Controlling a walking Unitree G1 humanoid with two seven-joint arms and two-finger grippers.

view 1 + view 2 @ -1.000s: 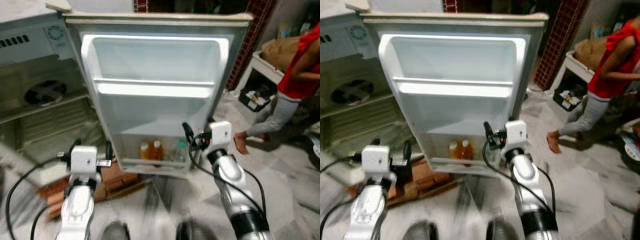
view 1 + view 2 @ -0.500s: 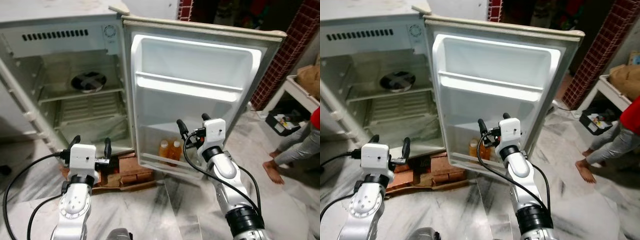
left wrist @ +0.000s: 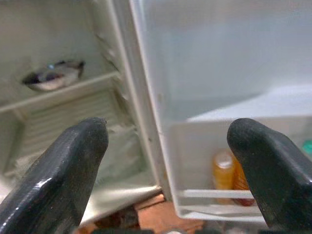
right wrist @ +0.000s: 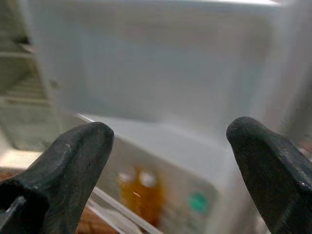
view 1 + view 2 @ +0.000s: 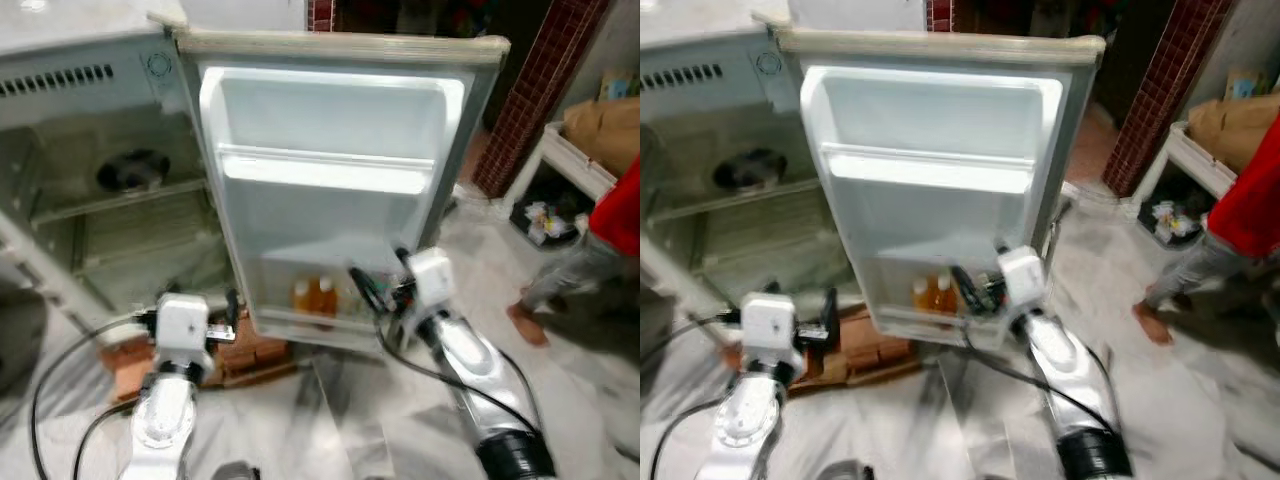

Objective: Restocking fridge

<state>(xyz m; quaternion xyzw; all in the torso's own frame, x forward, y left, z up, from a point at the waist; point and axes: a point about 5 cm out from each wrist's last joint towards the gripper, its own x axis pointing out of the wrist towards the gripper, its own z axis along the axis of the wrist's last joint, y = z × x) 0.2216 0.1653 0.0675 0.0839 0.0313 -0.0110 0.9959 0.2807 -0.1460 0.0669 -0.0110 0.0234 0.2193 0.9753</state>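
From the head views, the fridge door (image 5: 330, 190) hangs wide, its bottom rack holding two orange bottles (image 5: 314, 297) upright, necks up, so they stay reachable. Right end effector (image 5: 378, 283) hovers just beside them; left end effector (image 5: 200, 305) waits lower, near bricks (image 5: 245, 352). Along the left wrist, fingers (image 3: 63, 170) spread wide, empty. Along the right wrist, fingers (image 4: 73, 161) likewise gape, framing the bottles.
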